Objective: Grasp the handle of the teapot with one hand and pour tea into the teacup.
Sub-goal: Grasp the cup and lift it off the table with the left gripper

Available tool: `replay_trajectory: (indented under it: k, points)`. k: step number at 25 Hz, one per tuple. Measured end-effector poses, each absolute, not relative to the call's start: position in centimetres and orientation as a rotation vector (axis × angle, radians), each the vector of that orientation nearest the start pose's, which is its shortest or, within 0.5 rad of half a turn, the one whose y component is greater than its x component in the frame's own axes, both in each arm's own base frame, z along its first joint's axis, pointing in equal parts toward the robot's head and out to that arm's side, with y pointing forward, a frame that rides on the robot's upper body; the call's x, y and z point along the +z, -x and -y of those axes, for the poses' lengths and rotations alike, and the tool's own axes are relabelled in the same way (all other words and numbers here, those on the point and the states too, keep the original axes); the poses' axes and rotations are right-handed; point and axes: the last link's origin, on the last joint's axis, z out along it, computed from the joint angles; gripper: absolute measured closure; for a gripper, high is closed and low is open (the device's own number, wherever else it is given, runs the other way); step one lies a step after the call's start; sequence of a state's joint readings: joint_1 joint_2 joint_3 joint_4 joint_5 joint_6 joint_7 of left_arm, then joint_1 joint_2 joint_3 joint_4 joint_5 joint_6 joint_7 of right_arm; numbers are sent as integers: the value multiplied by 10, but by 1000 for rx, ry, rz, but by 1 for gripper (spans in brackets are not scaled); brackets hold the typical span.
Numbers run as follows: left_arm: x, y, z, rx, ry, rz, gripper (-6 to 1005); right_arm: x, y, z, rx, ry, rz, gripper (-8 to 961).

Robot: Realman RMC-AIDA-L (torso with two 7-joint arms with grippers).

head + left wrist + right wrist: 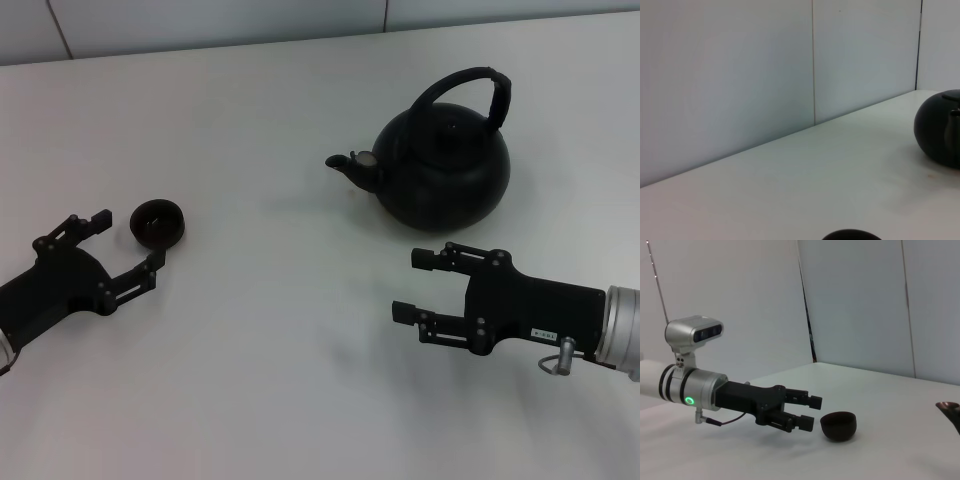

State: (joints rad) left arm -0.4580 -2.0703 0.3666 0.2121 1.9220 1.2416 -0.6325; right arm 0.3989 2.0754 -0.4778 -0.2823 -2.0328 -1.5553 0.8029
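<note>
The round matte-black teapot (442,168) stands upright at the back right of the white table, its spout (350,166) pointing left and its arched handle (470,84) rising over the lid. The small black teacup (158,222) sits far to the left, dark inside. My left gripper (128,240) hovers open just above the table, its fingertips just short of the teacup and holding nothing. My right gripper (405,285) hovers open in front of the teapot, apart from it. The right wrist view shows the left gripper (812,411) beside the teacup (839,426). In the left wrist view the teapot (940,130) sits at the edge.
The white table (270,350) runs back to a pale panelled wall (200,20). A wide bare stretch of tabletop lies between the teacup and the teapot.
</note>
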Motion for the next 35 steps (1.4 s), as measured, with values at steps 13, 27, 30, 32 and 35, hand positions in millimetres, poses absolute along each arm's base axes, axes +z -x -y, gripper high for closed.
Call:
replay_trajectory:
  k: [13, 27, 30, 32, 35]
  points:
    - [-51, 327, -322, -497, 2332, 469, 159, -44, -314, -254, 822, 2584, -485, 226]
    - [-60, 320, -334, -455, 2350, 458, 161, -42, -317, -253, 816, 2578, -490, 225]
    - [-60, 320, -334, -450, 2349, 457, 161, -42, -317, -253, 816, 2578, -491, 225]
    - [-60, 320, -335, -451, 2349, 456, 162, -42, -317, -254, 816, 2577, -491, 225]
    - [-60, 320, -335, -450, 2349, 456, 162, -42, -317, -253, 816, 2577, -492, 225]
